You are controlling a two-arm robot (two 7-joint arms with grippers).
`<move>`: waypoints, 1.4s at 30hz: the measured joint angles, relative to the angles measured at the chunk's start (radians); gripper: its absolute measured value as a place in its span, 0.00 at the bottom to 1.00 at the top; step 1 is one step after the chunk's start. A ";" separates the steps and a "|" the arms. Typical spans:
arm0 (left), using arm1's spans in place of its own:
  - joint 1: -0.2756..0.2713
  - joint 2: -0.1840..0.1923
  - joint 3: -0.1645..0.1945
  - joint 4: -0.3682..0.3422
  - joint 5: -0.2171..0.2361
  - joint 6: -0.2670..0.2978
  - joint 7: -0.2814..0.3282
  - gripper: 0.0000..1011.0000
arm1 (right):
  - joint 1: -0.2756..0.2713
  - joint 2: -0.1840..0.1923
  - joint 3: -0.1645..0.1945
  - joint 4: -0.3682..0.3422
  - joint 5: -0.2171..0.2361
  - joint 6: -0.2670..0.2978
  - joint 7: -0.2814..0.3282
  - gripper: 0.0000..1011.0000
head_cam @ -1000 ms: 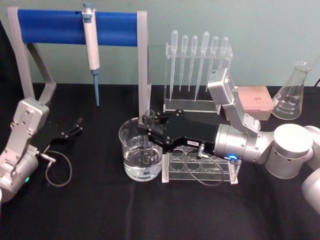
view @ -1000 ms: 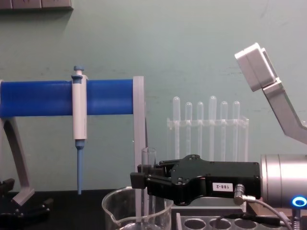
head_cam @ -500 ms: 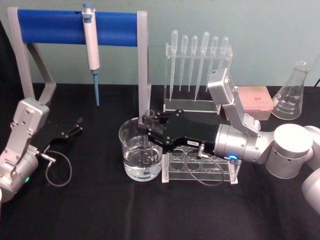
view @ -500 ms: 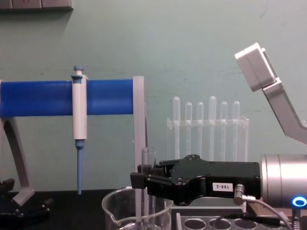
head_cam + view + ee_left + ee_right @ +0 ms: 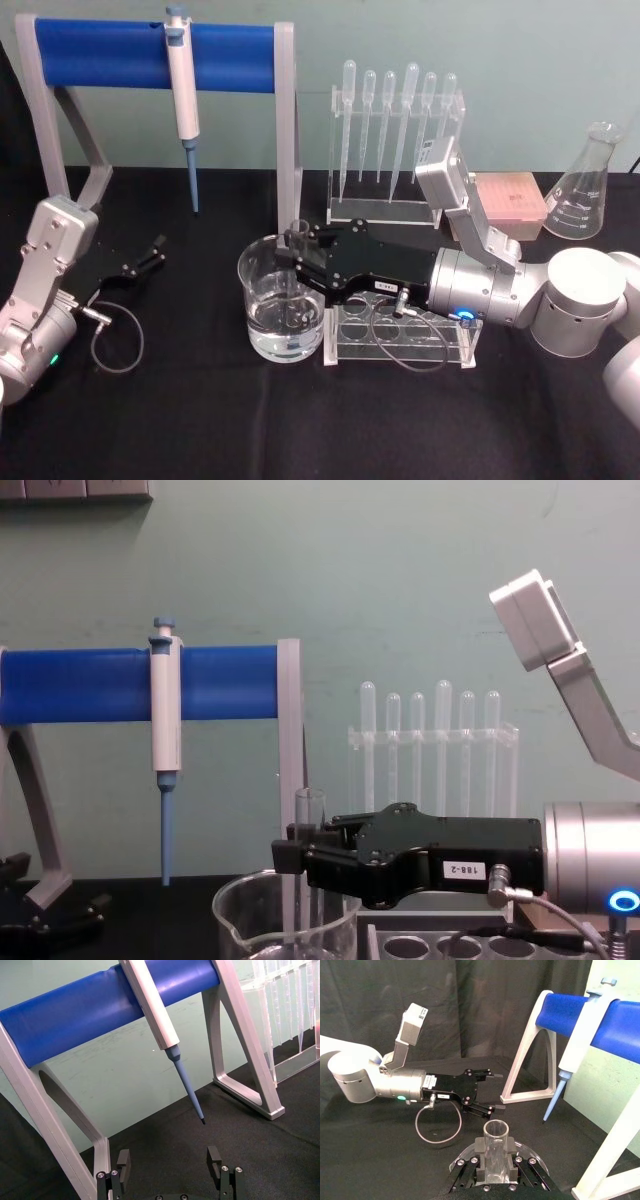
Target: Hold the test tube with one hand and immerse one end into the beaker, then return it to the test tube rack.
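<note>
The test tube (image 5: 296, 233) stands upright in the beaker (image 5: 262, 312), its lower end down in the water. My right gripper (image 5: 297, 250) reaches over the beaker's rim from the right and is shut on the tube just below its open rim. From the side, the test tube (image 5: 310, 818) rises above the black fingers of the right gripper (image 5: 297, 857), and the beaker (image 5: 245, 925) sits beneath them. In the right wrist view the test tube (image 5: 496, 1136) is clamped between the pads. My left gripper (image 5: 153, 252) rests open at the table's left; its open fingers (image 5: 215, 1156) hold nothing.
A blue-barred stand (image 5: 110, 52) with a hanging pipettor (image 5: 182, 90) is at the back left. A pipette rack (image 5: 395, 140) stands behind the beaker, a clear tube rack (image 5: 400, 335) lies under my right arm, and a pink box (image 5: 510, 200) and flask (image 5: 585, 185) sit at the right.
</note>
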 joint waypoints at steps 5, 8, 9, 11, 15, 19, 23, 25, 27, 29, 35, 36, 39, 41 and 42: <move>0.000 0.000 0.000 0.000 0.000 0.000 0.000 0.99 | 0.000 0.000 0.000 0.000 0.000 0.000 0.000 0.24; 0.000 0.000 0.000 0.000 0.000 0.000 0.000 0.99 | 0.000 0.000 0.000 0.000 0.000 0.000 0.000 0.24; 0.000 0.000 0.000 0.000 0.000 0.000 0.000 0.99 | 0.000 0.000 0.000 0.000 0.000 0.000 0.000 0.24; 0.000 0.000 0.000 0.000 0.000 0.000 0.000 0.99 | 0.000 0.000 0.000 0.000 0.000 0.000 0.000 0.24; 0.000 0.000 0.000 0.000 0.000 0.000 0.000 0.99 | 0.000 0.000 0.000 0.000 0.000 0.000 0.000 0.24; 0.000 0.000 0.000 0.000 0.000 0.000 0.000 0.99 | 0.000 0.000 0.000 0.000 0.000 0.000 0.000 0.24; 0.000 0.000 0.000 0.000 0.000 0.000 0.000 0.99 | 0.000 0.000 0.000 0.000 0.000 0.000 0.000 0.24; 0.000 0.000 0.000 0.000 0.000 0.000 0.000 0.99 | 0.000 0.000 0.000 0.000 0.000 0.000 0.000 0.24; 0.000 0.000 0.000 0.000 0.000 0.000 0.000 0.99 | 0.000 0.000 0.000 0.000 0.000 0.000 0.000 0.24; 0.000 0.000 0.000 0.000 0.000 0.000 0.000 0.99 | 0.000 0.000 0.000 0.000 0.000 0.000 0.000 0.24; 0.000 0.000 0.000 0.000 0.000 0.000 0.000 0.99 | 0.000 0.000 0.000 0.000 0.000 0.000 0.000 0.24; 0.000 0.000 0.000 0.000 0.000 0.000 0.000 0.99 | 0.000 0.000 0.000 0.000 0.000 0.000 0.000 0.24; 0.000 0.000 0.000 0.000 0.000 0.000 0.000 0.99 | 0.000 0.000 0.000 0.000 0.000 0.000 0.000 0.24; 0.000 0.000 0.000 0.000 0.000 0.000 0.000 0.99 | 0.000 0.000 0.000 0.000 0.000 0.000 0.000 0.24; 0.000 0.000 0.000 0.000 0.000 0.000 0.000 0.99 | 0.000 0.000 0.000 0.000 0.000 0.000 0.000 0.24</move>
